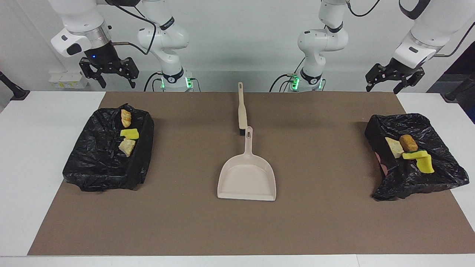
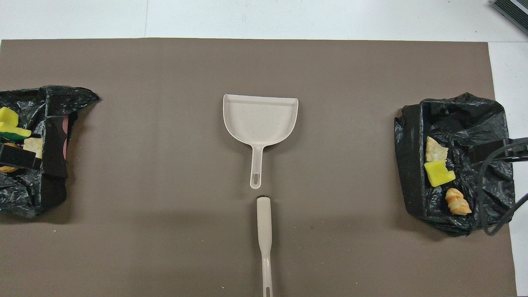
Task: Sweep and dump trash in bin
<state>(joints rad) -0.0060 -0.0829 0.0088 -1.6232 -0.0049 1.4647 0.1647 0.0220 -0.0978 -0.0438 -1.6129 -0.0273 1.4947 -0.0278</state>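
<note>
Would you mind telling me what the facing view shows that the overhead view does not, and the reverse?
Only the facing view shows the left gripper and right gripper in full, both open and raised at the robots' edge, waiting, plus the arm bases. Only the overhead view shows a dark ridged object at the table's corner. Both show the dustpan, the brush nearer the robots, and two bag-lined bins holding the trash.

Two white Franka arms, rounded glossy link shells, black joint rings with small lettering, silver wrist band and blue light above black right gripper (image 1: 110,74), black left gripper (image 1: 392,78), black cables looping, green base lights.
</note>
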